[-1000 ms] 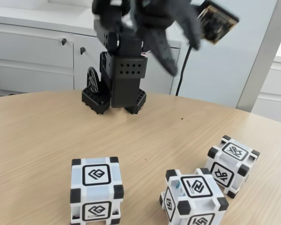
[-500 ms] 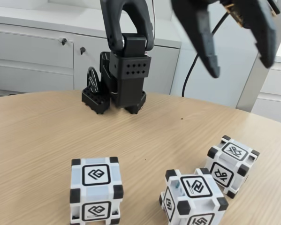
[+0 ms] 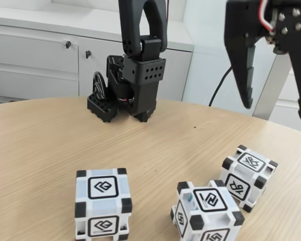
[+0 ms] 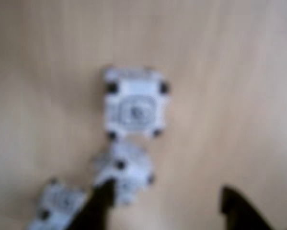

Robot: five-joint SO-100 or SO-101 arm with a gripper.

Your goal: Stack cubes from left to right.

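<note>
Three white cubes with black corners stand on the wooden table in the fixed view: a left cube (image 3: 102, 203), a middle cube (image 3: 206, 211) and a right cube (image 3: 248, 170). The middle and right cubes are close together; the left one stands apart. My gripper (image 3: 276, 108) hangs open high above the right cube, fingers pointing down, holding nothing. The blurred wrist view looks down on all three cubes (image 4: 135, 103), (image 4: 124, 175), (image 4: 59, 206), with my open gripper (image 4: 167, 188) at the bottom edge and its left finger (image 4: 97, 208) over the lower two.
The arm's black base (image 3: 125, 90) stands at the back of the round table (image 3: 39, 145). White cabinets (image 3: 34, 55) line the wall behind. A black cable (image 3: 218, 88) hangs behind the table.
The gripper has swung from above the base to the right and down, and now points downward above the right cube with its jaws apart. The cubes have not moved.
</note>
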